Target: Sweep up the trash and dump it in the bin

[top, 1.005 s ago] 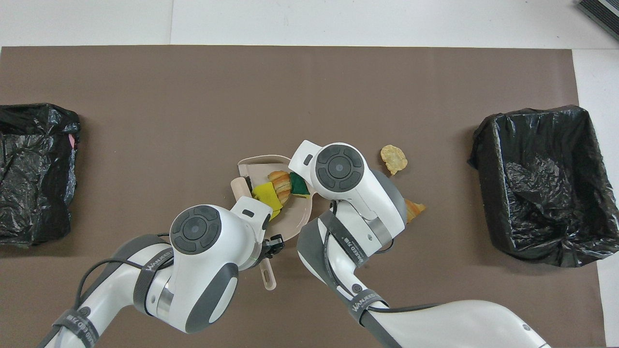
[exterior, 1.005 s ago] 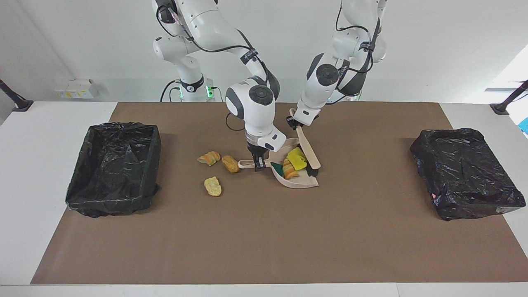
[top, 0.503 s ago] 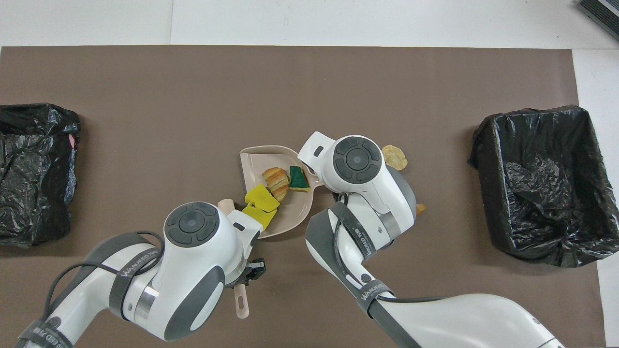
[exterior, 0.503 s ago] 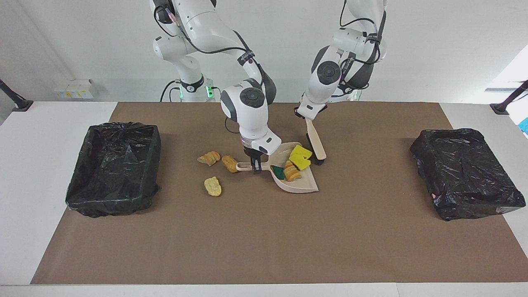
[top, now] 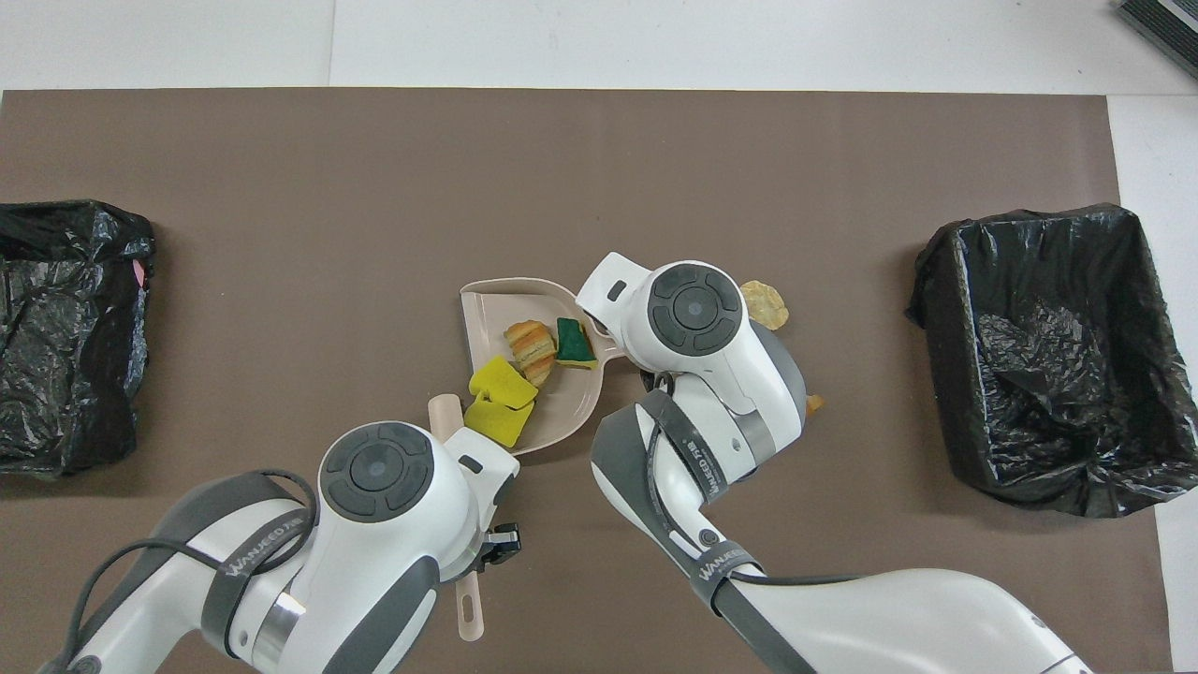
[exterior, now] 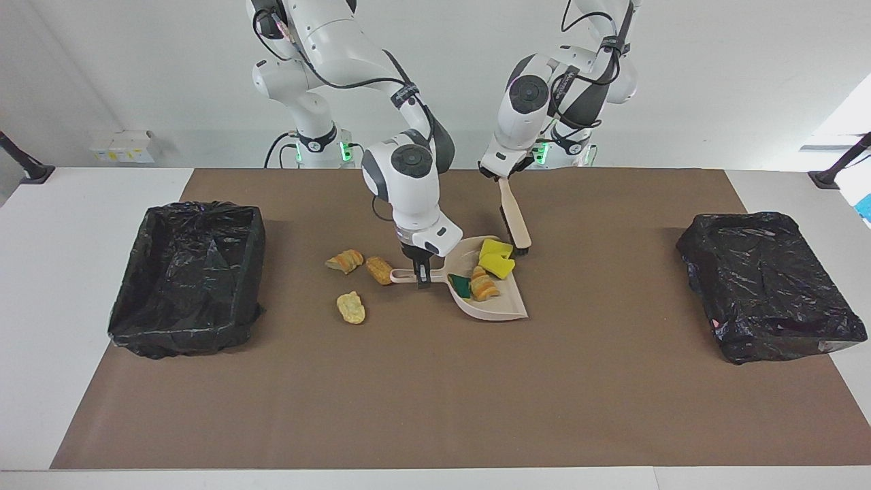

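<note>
**Four scraps sitting in the dustpan, three lying loose beside its handle**

Four pieces of trash are lying in the beige dustpan: two yellow sponge pieces at the pan's edge nearer the robots, an orange-brown bread lump in the middle, and a dark green sponge piece touching it, toward the handle. Three more bread-like lumps are resting on the brown mat toward the right arm's end: one just beside the tip of the dustpan's handle, one next to that, and a paler one farther from the robots than both.

The right gripper is reaching straight down, its fingers closed on the dustpan's handle, and the pan is sitting low on the mat. The left gripper is clamping the handle of the beige brush, which is hanging tilted, its dark bristled head just beside the yellow sponge pieces at the pan's edge nearer the robots.

Two bins lined with black bags are standing well apart from the dustpan, one at the right arm's end of the table and one at the left arm's end.
</note>
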Available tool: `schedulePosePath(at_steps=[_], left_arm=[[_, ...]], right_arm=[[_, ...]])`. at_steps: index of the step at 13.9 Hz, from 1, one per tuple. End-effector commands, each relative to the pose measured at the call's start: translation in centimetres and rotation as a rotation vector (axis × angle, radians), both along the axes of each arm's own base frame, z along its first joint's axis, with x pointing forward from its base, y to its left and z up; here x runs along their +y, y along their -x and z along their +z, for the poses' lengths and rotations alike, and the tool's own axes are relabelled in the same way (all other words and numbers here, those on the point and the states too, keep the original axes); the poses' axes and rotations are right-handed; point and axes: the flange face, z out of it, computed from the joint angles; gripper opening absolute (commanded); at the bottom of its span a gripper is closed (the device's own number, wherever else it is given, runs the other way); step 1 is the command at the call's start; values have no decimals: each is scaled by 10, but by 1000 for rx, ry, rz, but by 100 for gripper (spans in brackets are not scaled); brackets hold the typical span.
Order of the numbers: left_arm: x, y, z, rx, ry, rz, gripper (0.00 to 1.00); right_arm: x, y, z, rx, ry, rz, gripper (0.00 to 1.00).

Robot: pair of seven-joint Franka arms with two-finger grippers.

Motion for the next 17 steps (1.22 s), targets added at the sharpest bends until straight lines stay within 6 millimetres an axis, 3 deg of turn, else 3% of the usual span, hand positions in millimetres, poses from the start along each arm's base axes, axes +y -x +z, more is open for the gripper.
schedulePosePath(at_steps=[1, 4, 7, 10, 11, 14, 17], left_arm=[[9, 24, 1, -36, -32, -6, 0], [8, 22, 2, -67, -19, -5, 0], [-1, 61, -2, -137, -15, -32, 0], [-8, 103, -7, -219, -5, -63, 0], [-16, 122, -8, -223, -3, -89, 0], [-32, 168, -26, -243, 15, -125, 0], [-32, 182, -43, -242, 13, -135, 0]], right_arm=[[-21, -6, 21, -11, -44, -3, 0], [-40, -12, 31, -4, -38, 4, 0], [-56, -11, 47, 18, -25, 11, 0], [-102, -21, 63, 40, -10, 12, 0], [-126, -27, 71, 43, -8, -2, 0], [-178, -41, 95, 71, 0, -22, 0], [-238, -54, 118, 80, 7, -54, 0]])
